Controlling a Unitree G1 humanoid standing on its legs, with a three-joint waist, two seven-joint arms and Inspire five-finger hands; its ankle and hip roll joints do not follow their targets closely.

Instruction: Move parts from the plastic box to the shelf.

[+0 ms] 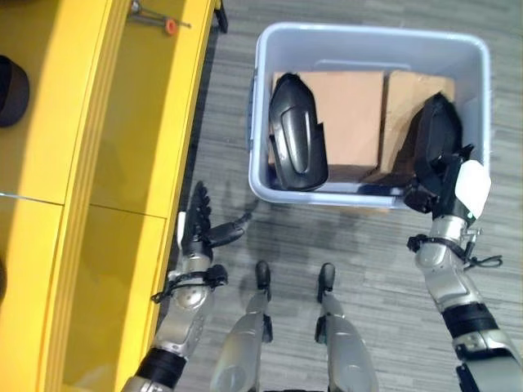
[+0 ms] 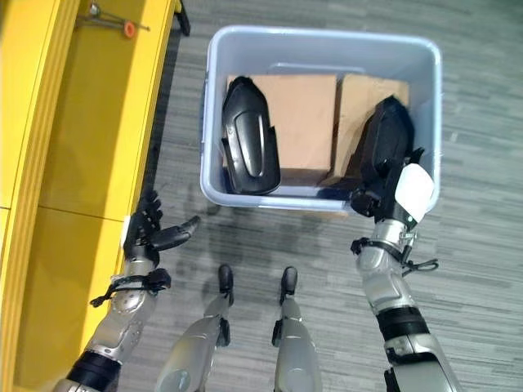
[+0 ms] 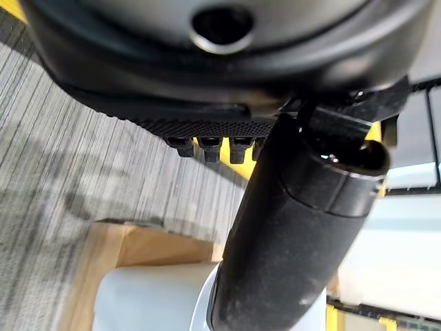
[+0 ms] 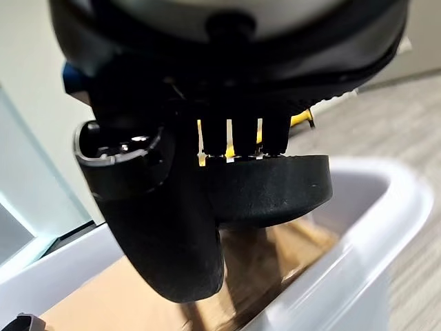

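A pale blue plastic box stands on the floor ahead of me. Two black moulded parts lie in it on brown cardboard. One part leans against the box's left side. The other part stands at the right near corner, and my right hand is on its near end. In the right wrist view the fingers reach over the part's edge and the thumb presses from the near side. My left hand hangs open beside the yellow shelf, holding nothing.
On the shelf's lower level lies a metal tool with an orange tip, and on its top a dark round object at the far left edge. Grey carpet runs in a narrow strip between the shelf and the box.
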